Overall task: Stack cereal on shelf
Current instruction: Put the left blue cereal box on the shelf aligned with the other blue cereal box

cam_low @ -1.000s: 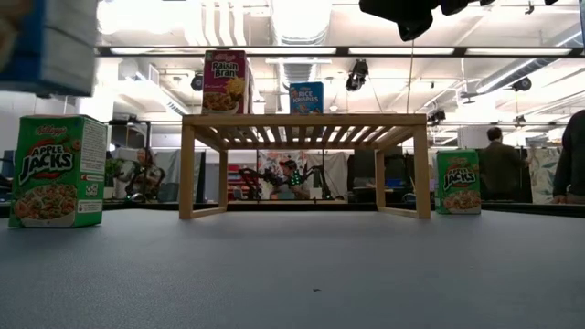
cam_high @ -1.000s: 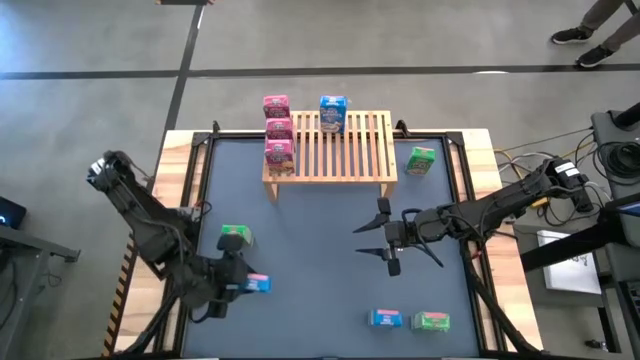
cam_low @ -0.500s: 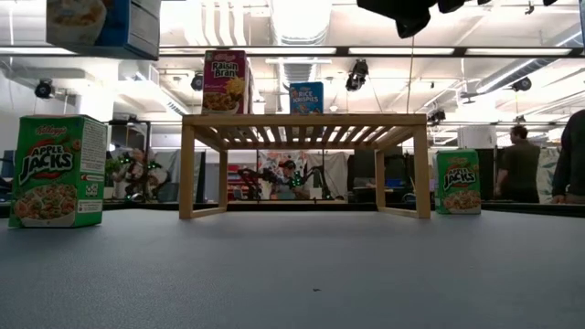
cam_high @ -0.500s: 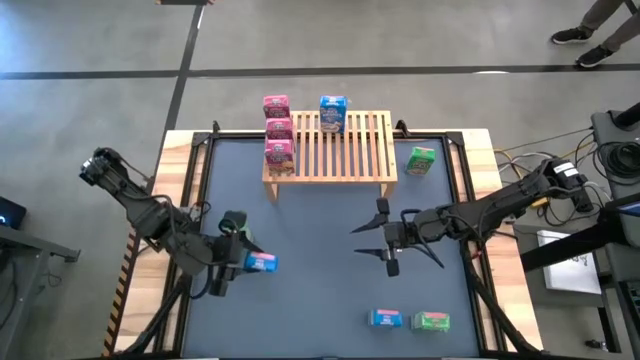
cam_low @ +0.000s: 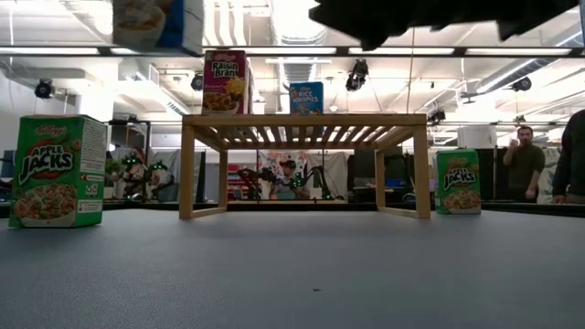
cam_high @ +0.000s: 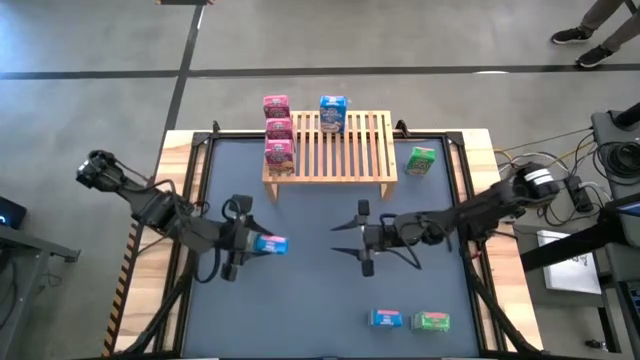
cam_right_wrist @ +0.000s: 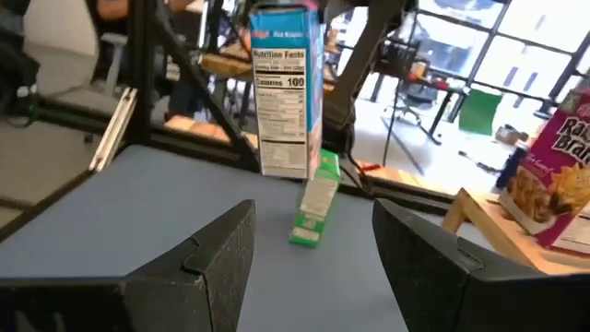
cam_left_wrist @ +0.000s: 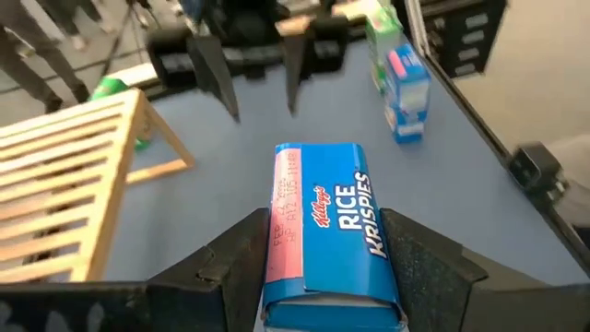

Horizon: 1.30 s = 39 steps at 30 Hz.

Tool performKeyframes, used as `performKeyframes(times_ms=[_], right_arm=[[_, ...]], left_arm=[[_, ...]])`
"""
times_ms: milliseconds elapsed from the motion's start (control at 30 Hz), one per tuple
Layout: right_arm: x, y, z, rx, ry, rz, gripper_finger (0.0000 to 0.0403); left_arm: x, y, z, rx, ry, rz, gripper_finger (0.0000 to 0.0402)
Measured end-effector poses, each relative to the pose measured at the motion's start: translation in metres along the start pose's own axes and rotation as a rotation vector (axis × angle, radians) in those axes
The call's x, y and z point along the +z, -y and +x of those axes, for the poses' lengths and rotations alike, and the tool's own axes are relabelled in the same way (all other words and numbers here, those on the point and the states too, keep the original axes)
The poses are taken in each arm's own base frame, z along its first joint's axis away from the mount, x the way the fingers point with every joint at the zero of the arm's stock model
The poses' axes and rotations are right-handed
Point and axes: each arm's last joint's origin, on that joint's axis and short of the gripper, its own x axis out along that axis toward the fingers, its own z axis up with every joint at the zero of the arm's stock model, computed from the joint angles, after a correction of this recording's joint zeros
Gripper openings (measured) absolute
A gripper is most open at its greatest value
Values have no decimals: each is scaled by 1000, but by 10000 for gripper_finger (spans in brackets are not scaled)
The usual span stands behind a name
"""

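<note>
My left gripper (cam_high: pixel 262 245) is shut on a blue Rice Krispies cereal box (cam_left_wrist: pixel 327 231), held in the air over the table's left half; the low view shows the box (cam_low: pixel 151 23) high up. My right gripper (cam_high: pixel 347 240) hangs open and empty at mid-table, pointing at the left one. The wooden slatted shelf (cam_high: pixel 345 150) stands at the far side. Three pink boxes (cam_high: pixel 279 129) line its left end and a blue box (cam_high: pixel 333 113) stands on its far edge. A green box (cam_low: pixel 55 169) stands upright on the table under the left arm. My left gripper pinches the blue box between its two fingers (cam_left_wrist: pixel 241 267), one on each long side (cam_left_wrist: pixel 277 277), near the end closest to the wrist. The fingers slant down toward the table's right and lie along the box. It sticks out past them, top end up, clear of the table.
Another green box (cam_high: pixel 421 160) stands on the table right of the shelf. A blue box (cam_high: pixel 385 318) and a green box (cam_high: pixel 432 321) lie near the front edge at the right. People stand in the room beyond the table.
My left gripper has carried the blue box up and toward the table's far right, rolling its wrist, so the box now hangs nearer the middle. My right gripper has gone toward the table's left and sunk a little, staying open.
</note>
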Motion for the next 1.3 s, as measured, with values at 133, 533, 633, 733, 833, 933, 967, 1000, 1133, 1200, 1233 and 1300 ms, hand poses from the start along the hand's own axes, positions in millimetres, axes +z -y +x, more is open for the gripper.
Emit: performKeyframes(times_ms=[133, 533, 633, 733, 833, 933, 967, 1000, 1133, 1200, 1233, 1300], right_arm=[[-12, 0, 12, -25, 49, 19, 210], [-13, 3, 29, -93, 169, 38, 246], [-10, 2, 36, -95, 179, 39, 283], [-7, 2, 43, -98, 190, 42, 318], [-5, 1, 52, -99, 199, 44, 345], [-5, -1, 63, -93, 188, 52, 359], [-6, -2, 66, -91, 181, 50, 360], [-5, -2, 70, -92, 179, 50, 361], [-4, -5, 84, -88, 160, 45, 357], [-4, -5, 91, -86, 147, 41, 353], [-4, -5, 93, -85, 135, 39, 350], [-3, -5, 99, -80, 118, 35, 343]], left_arm=[[5, -6, 5, 28, 35, -36, 185], [9, -4, 18, 39, 48, -56, 185], [9, -3, 22, 43, 47, -56, 185], [9, -4, 24, 55, 46, -57, 185], [10, -6, 24, 63, 49, -63, 185], [10, -7, 25, 69, 55, -69, 185], [11, -8, 25, 71, 57, -70, 185], [11, -8, 25, 73, 57, -69, 185], [11, -9, 25, 73, 61, -70, 185], [11, -9, 25, 73, 61, -70, 185], [11, -9, 25, 73, 61, -70, 185], [11, -9, 25, 72, 61, -70, 185]])
